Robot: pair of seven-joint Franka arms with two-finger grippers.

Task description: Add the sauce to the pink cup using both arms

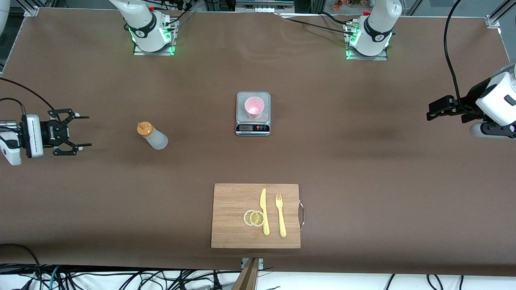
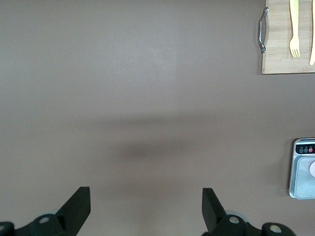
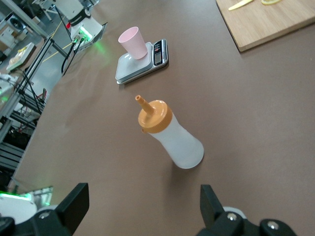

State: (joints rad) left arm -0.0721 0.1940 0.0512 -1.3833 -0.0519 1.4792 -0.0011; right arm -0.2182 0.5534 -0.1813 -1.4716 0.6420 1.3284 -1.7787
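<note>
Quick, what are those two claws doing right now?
Left gripper: open, empty, over bare table.
Right gripper: open, empty, beside the translucent orange-capped squeeze bottle.

brown table, cables below

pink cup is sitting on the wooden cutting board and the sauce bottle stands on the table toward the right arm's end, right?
Not quite. The pink cup sits on the grey scale, not the cutting board, as the front view shows. The sauce bottle does stand toward the right arm's end.
</note>
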